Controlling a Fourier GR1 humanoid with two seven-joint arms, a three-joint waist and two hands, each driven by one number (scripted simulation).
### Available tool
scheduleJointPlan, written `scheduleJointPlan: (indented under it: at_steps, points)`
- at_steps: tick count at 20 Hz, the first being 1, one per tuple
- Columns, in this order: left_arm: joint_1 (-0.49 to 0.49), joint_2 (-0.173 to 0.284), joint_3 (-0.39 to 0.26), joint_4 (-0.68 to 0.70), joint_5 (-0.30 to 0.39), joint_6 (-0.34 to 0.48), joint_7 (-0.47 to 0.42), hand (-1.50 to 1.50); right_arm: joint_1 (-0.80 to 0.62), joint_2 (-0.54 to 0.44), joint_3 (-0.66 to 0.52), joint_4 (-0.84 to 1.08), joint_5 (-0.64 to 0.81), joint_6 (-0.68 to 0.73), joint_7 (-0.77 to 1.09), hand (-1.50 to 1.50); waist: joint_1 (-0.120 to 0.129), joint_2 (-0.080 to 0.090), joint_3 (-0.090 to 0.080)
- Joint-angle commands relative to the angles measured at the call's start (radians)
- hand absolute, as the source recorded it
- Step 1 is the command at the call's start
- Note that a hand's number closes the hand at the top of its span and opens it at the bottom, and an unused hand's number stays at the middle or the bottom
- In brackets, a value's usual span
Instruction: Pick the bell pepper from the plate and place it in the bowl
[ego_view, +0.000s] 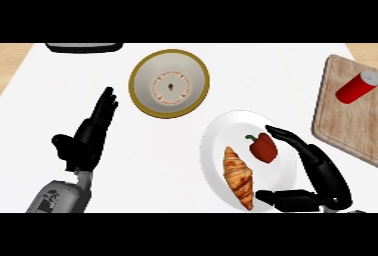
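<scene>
Bell pepper (263, 148), red with a green stem, lies on the white plate (221, 131) at near right of the desk (251, 75), just right of a croissant (240, 176) on the same plate. My right hand (317, 172) sits at the plate's right rim, fingers spread and reaching over the pepper, thumb low near the croissant's end; nothing pinched. Bowl (170, 83), gold-rimmed, stands farther off and to the left, apart from the plate. My left hand (87, 135) rests at left, fingers straight, pointing up. Wooden board (334, 107) at far right carries a red can (356, 87).
</scene>
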Motion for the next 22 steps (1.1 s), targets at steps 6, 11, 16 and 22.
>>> scheduleJointPlan:
  at_steps: [6, 11, 16, 22]
  points:
    - [-0.011, -0.034, 0.014, 0.014, -0.025, -0.01, 0.015, 0.0, -0.015, -0.146, -0.124, -0.269, 0.097, -0.047, 0.339, -1.5, 0.007, -0.002, -0.003]
    - [0.001, -0.023, 0.029, -0.045, -0.036, -0.026, 0.069, 0.0, -0.084, -0.174, -0.145, -0.31, 0.066, 0.07, 0.559, -1.5, 0.016, -0.001, -0.002]
    - [-0.042, -0.017, 0.06, -0.008, -0.019, -0.057, 0.06, 0.0, -0.195, -0.19, -0.072, -0.235, 0.098, 0.141, 0.779, -1.5, 0.023, 0.002, -0.003]
    - [-0.002, -0.076, 0.024, -0.026, -0.082, -0.025, 0.034, 0.0, -0.192, -0.145, -0.017, -0.196, 0.179, 0.212, 0.87, -1.5, 0.015, 0.0, -0.002]
